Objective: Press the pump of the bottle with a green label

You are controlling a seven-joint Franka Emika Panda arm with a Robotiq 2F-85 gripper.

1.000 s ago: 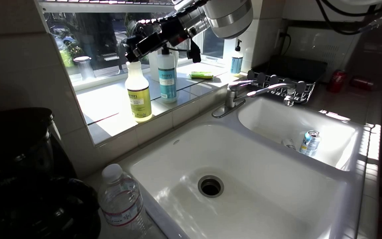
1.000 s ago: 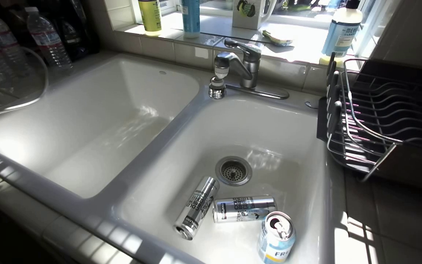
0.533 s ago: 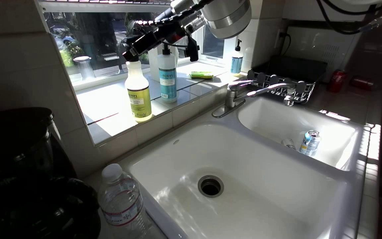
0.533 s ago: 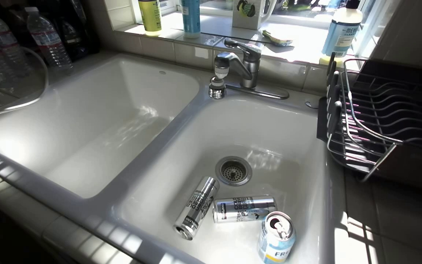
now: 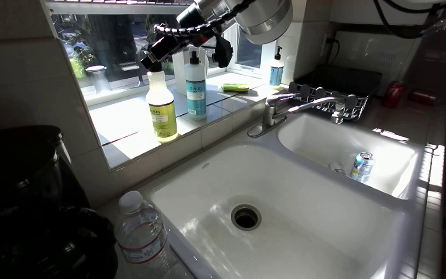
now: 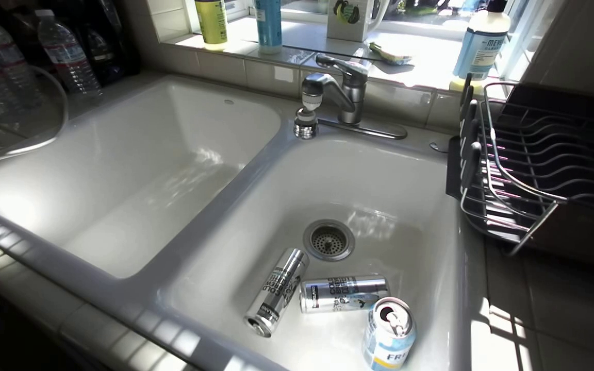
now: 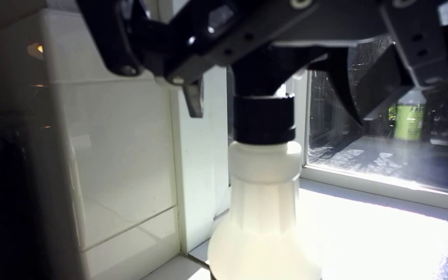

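Your jaws stand apart, astride the head of the green-label bottle; its trigger hangs between them, so closing across the upright axis should press it.

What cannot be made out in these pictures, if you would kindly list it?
Green-labelled bottle: in the wrist view, the claw covers part of its black top, so contact is unclear; the lower edge cuts off its base.
Teal-labelled bottle and mug: their tops are cut off by an exterior view's upper edge.
Lying can: partly hidden by the sink divider in an exterior view.
Green label's fine print: too small in both exterior views.
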